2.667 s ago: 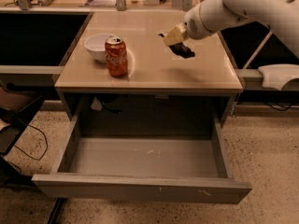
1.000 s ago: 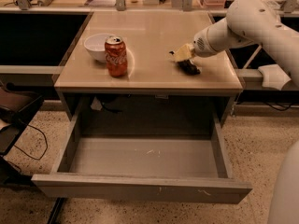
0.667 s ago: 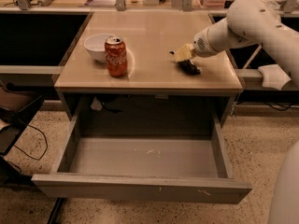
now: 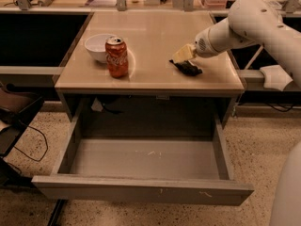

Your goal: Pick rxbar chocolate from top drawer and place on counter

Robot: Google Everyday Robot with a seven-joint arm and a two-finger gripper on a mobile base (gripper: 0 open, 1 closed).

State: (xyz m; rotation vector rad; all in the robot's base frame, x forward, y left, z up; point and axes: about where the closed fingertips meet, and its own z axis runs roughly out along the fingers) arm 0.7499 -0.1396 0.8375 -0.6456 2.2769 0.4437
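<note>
The rxbar chocolate (image 4: 189,68), a small black bar, lies on the right part of the beige counter (image 4: 150,36). My gripper (image 4: 181,55) is right over the bar's left end and touches or nearly touches it, with the white arm reaching in from the right. The top drawer (image 4: 141,188) is pulled fully out below the counter, and its grey inside shows nothing in it.
A red soda can (image 4: 116,56) and a white bowl (image 4: 97,46) stand on the counter's left part. Dark recesses flank the counter. Cables and a dark object lie on the floor at the left. The open drawer juts out over the speckled floor.
Since the earliest frame the arm has moved right and down, bringing the black bar from above the counter onto its surface. Over the last second the gripper has opened.
</note>
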